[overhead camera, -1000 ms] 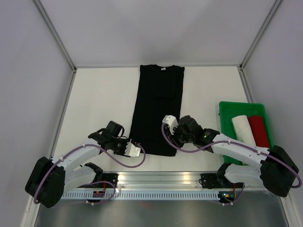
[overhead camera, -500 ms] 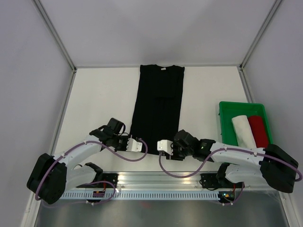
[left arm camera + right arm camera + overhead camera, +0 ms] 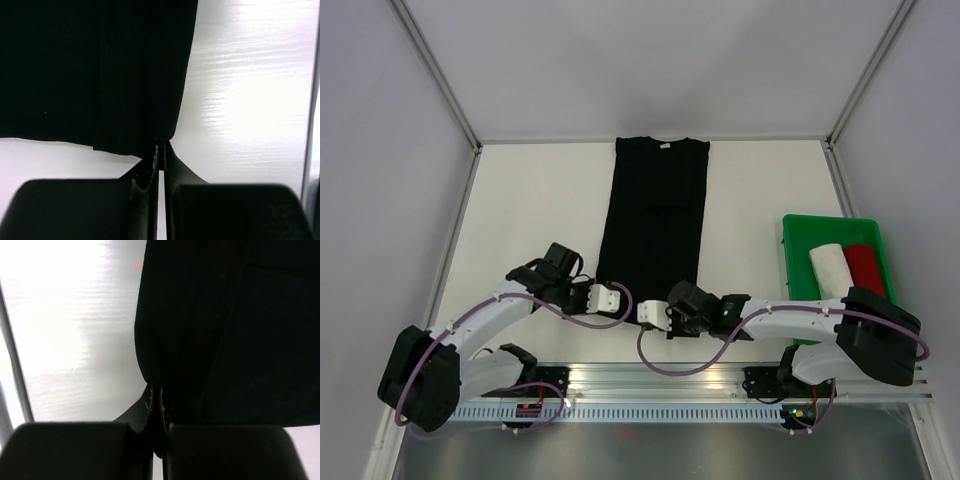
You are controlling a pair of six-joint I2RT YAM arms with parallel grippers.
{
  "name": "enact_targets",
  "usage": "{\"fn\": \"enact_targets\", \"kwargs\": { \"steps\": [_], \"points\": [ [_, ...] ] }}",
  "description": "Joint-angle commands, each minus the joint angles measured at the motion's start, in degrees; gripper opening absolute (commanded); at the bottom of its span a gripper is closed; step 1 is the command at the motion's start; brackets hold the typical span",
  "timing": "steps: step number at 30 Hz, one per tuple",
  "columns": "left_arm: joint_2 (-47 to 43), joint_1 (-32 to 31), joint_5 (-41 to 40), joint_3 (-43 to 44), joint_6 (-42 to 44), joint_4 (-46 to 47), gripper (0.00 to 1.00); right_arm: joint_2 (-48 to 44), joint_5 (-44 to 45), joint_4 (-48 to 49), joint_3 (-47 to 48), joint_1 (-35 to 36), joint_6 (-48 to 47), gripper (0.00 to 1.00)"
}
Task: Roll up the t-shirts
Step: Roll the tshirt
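Observation:
The black t-shirt [image 3: 655, 215] lies flat and folded into a long strip, with its white neck label at the far end. My left gripper [image 3: 618, 297] is at its near hem, shut on the near corner of the cloth [image 3: 140, 75], with its tips [image 3: 161, 150] pinching the edge. My right gripper [image 3: 642, 311] is close beside it at the near hem, shut on a fold of the shirt [image 3: 225, 330], with its tips [image 3: 156, 392] on the cloth edge. A white roll [image 3: 830, 270] and a red roll [image 3: 866, 275] lie in the green bin.
The green bin [image 3: 798, 225] stands at the right of the white table [image 3: 540, 210]. Grey walls with metal frame posts enclose the table. A metal rail [image 3: 660, 378] runs along the near edge by the arm bases.
My right gripper came down off the shirt to the near hem and slid left towards the left gripper. My left gripper shifted slightly right and farther onto the hem corner.

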Motion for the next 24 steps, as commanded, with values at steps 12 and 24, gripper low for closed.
{"fn": "enact_targets", "kwargs": {
  "steps": [12, 24],
  "points": [
    [4.30, 2.58, 17.34, 7.36, 1.69, -21.58, 0.02, 0.57, -28.18, -26.46, 11.21, -8.50, -9.55, 0.00],
    [14.32, 9.79, 17.52, 13.77, -2.27, -13.84, 0.02, 9.45, -32.67, -24.35, 15.60, -21.24, -0.32, 0.07]
  ]
}}
